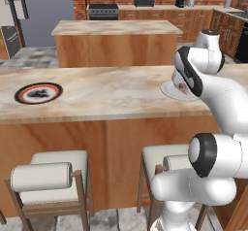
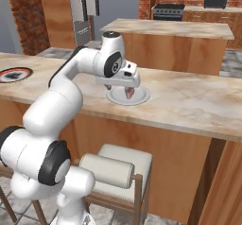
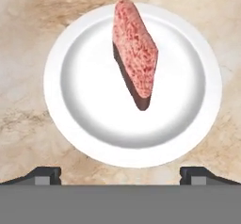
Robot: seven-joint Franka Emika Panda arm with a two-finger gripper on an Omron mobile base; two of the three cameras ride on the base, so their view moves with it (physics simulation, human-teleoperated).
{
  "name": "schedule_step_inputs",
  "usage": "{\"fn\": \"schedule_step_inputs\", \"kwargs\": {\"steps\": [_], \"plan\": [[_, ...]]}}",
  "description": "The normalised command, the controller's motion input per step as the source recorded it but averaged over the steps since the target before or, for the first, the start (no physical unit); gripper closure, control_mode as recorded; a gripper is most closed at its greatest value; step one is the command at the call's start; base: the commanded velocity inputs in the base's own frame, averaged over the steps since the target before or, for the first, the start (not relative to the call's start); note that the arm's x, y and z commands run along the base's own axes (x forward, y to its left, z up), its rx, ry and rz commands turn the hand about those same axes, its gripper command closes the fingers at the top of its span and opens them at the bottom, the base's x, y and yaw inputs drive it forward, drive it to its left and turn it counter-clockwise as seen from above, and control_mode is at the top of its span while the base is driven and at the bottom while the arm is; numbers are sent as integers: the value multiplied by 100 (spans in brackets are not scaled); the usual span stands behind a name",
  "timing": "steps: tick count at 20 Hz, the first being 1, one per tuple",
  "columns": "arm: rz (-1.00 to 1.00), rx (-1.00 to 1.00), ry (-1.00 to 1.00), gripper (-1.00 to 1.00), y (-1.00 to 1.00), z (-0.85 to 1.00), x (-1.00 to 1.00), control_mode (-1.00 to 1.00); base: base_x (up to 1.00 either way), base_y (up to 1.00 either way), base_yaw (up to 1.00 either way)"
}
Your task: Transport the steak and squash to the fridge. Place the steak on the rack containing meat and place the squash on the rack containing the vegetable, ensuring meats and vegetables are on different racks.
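Note:
A reddish-pink steak [image 3: 135, 53] lies on a white plate [image 3: 84, 124] on the marble counter. My gripper [image 3: 121, 173] hangs just above it, open, with its fingertips [image 3: 47, 173] wide apart and nothing between them. In the right base view the gripper [image 2: 122, 89] hovers over the plate [image 2: 142, 98] and steak [image 2: 130, 93]. In the left base view the arm hides most of the plate [image 1: 169, 90], and a bit of steak [image 1: 181, 86] shows. The grey fridge [image 2: 84, 4] stands far back on the left [image 1: 8, 7]. I cannot make out the squash.
A dark red-rimmed plate [image 1: 38, 93] sits at the counter's left end [image 2: 15, 74]; what lies on it is too small to tell. Padded stools [image 1: 48, 176] stand under the counter's near edge. A second island [image 1: 116, 41] lies behind, with a black range [image 1: 103, 10] beyond.

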Motion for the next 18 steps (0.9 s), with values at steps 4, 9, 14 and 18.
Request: {"fn": "schedule_step_inputs", "kwargs": {"steps": [4, 9, 14, 18], "plan": [[0, 0, 8, -100, -20, -14, 43, -100, 0, 0, 0], [0, 0, 7, -100, -11, -9, 36, -100, 0, 0, 0], [0, 1, 4, -100, 0, -23, 34, -100, 0, 0, 0], [0, 0, 5, -100, 0, -29, 29, -100, 0, 0, 0]]}}
